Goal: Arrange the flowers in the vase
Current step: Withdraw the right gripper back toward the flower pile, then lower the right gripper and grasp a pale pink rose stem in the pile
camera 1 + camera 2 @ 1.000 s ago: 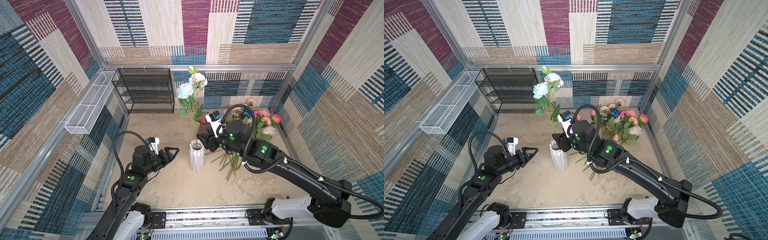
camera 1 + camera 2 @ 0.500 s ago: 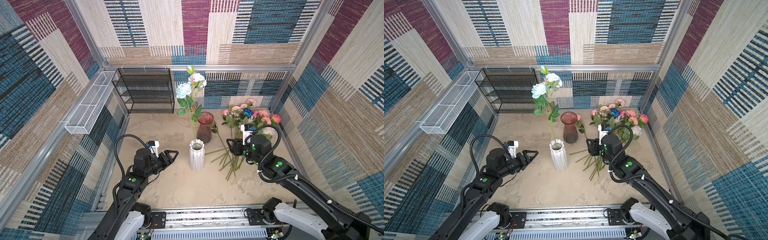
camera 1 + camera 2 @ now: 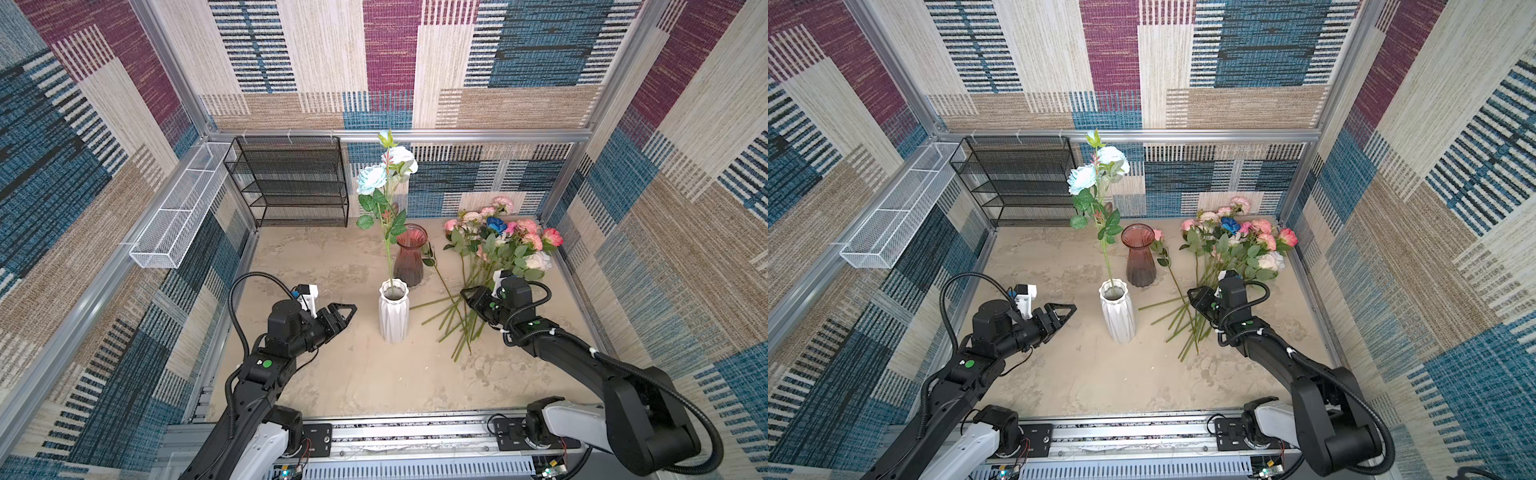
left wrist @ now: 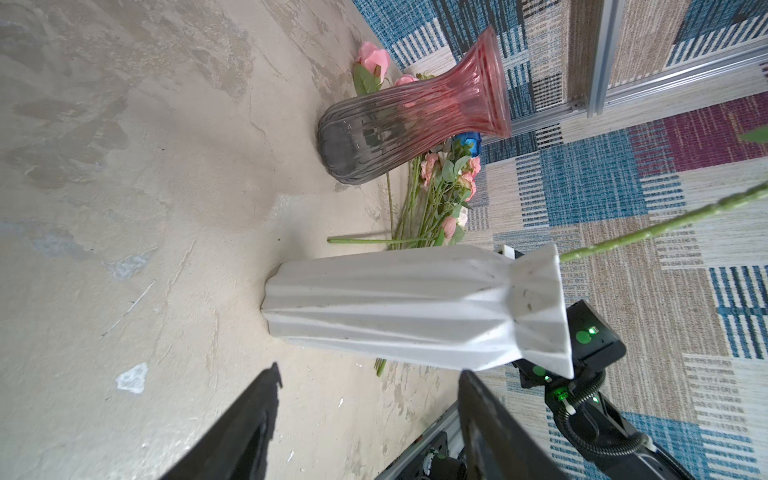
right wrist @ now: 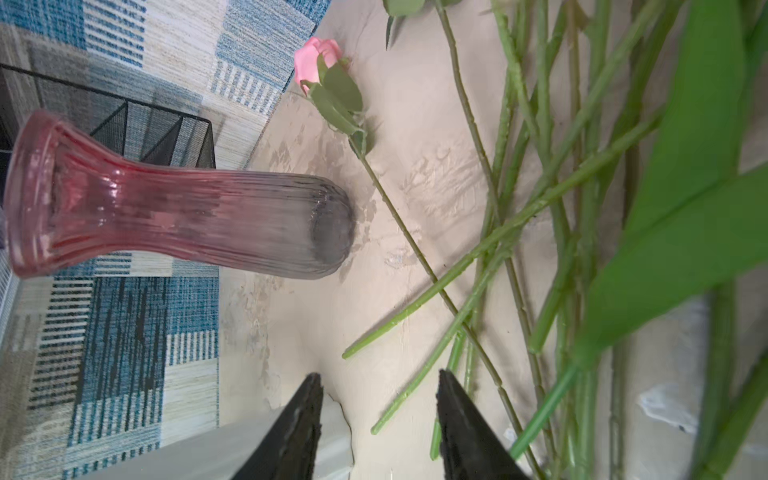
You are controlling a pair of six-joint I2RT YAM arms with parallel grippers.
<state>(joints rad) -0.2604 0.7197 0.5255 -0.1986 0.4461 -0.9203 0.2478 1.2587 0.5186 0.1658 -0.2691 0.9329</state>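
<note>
One tall pale-headed rose (image 3: 371,179) stood in the white vase (image 3: 393,316); the other flowers (image 3: 505,249) lay heaped on the bench (image 3: 332,386) beside it. My right end effector (image 3: 467,297) hung spread and empty over their bare stem ends, the easiest spot to pinch, I guess. My left end effector (image 3: 347,312), spread too, hovered near the vase, probably to steady it.

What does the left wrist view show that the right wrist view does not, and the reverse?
Only the left wrist view: the white vase seen whole, with one green stem rising from its mouth, the dark blue rose head, and part of the right arm.
Only the right wrist view: the black mesh shelf and a large green leaf.
Both: the pink glass vase, upright, the single pink rose lying beside it, and the loose stems on the table.
</note>
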